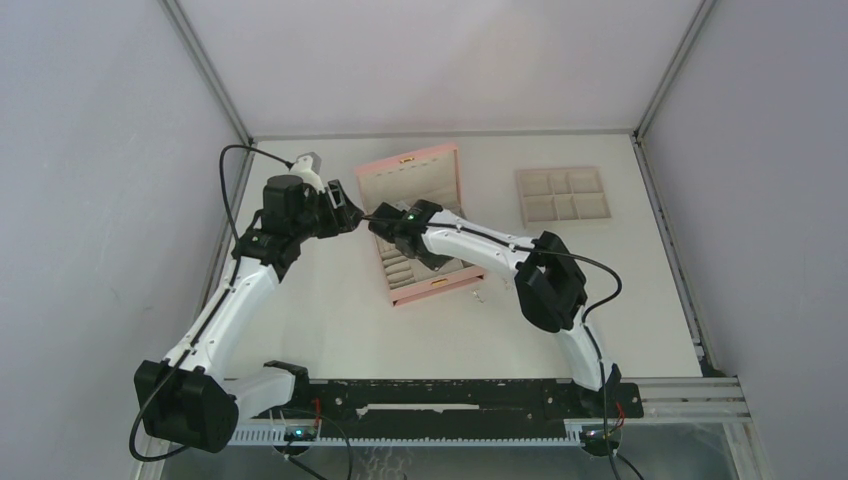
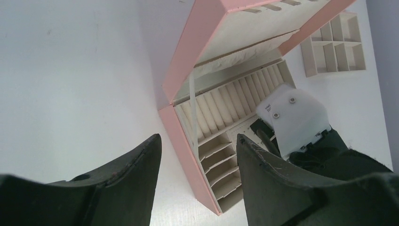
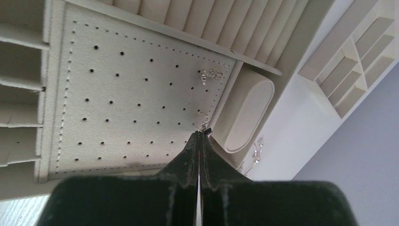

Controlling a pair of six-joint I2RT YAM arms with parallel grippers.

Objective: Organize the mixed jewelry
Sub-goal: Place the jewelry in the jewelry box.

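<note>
Pink jewelry box (image 1: 440,284) lies open mid-tabletop, lid tipped back. Right pincer (image 3: 201,134) is down inside the box, tips together on a tiny silver bit (image 3: 205,124), seemingly nipped. It sits over the perforated earring panel (image 3: 131,80), at the corner beside the cushion roll (image 3: 245,113), likely to line the piece up with a hole. Another silver earring piece (image 3: 211,75) sits on the panel, toward the ring rolls (image 3: 221,19). Loose silver pieces (image 3: 254,153) lie on the tabletop (image 1: 330,290) just outside the box's front wall, not yet sorted. Left pincer (image 2: 198,141) hangs above the box's left edge, fingers apart, holding nothing; probably parked out of the way. Room: the panel is hemmed by rolls, cushion and side slots, so little sideways slack; straight up looks free. Compartment tray (image 1: 563,193) stands well apart to the box's right, open tabletop between
</note>
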